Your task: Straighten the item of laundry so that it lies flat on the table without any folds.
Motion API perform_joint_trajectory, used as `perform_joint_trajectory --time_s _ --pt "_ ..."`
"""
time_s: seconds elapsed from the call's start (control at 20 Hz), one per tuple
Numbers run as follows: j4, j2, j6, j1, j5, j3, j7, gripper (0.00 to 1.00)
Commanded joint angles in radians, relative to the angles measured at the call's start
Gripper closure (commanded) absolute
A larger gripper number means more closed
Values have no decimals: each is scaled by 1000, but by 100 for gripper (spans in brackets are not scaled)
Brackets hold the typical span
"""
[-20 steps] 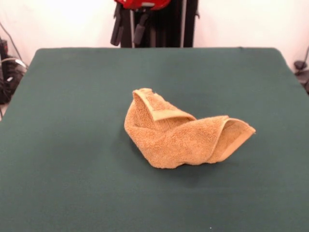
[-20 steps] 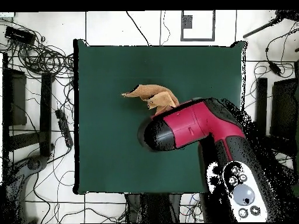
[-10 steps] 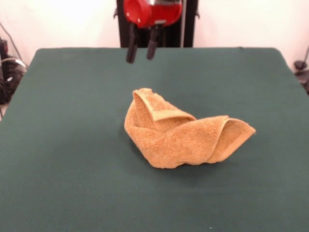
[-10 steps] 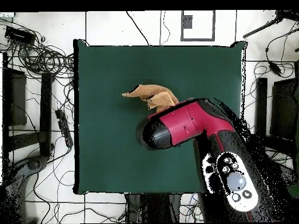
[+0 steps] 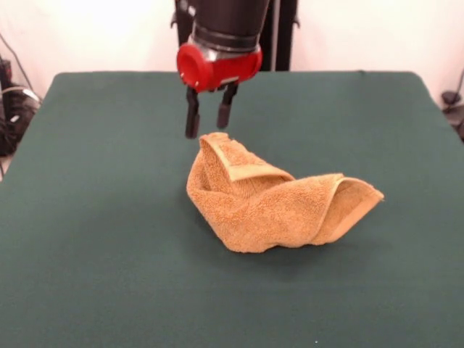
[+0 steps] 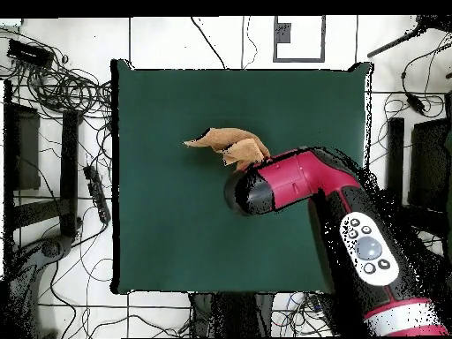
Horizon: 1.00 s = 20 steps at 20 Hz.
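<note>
The orange-tan towel (image 5: 272, 197) lies crumpled in a folded heap near the middle of the dark green table (image 5: 94, 217), with a paler band folded across its top. In the overhead view the towel (image 6: 225, 144) shows partly, its near part hidden under the arm. My gripper (image 5: 207, 123) is open and empty, its two black fingers (image 5: 191, 116) pointing down. It hangs just behind the towel's upper left corner, slightly above it, not touching. In the overhead view the red and black arm (image 6: 291, 181) covers the gripper.
The robot's dark pedestal (image 5: 279, 32) stands at the table's far edge. Cables and equipment (image 6: 62, 88) lie on the floor around the table. Bare green felt (image 5: 377, 116) surrounds the towel on all sides.
My gripper has come down and forward from the top edge to just behind the towel's upper corner. The towel has not moved.
</note>
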State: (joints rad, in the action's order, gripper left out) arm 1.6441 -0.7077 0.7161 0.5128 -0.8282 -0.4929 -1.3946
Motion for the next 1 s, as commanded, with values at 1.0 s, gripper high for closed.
perform_joint_trajectory --time_s 1.0 --pt "-64 120 67 74 157 -162 181 0"
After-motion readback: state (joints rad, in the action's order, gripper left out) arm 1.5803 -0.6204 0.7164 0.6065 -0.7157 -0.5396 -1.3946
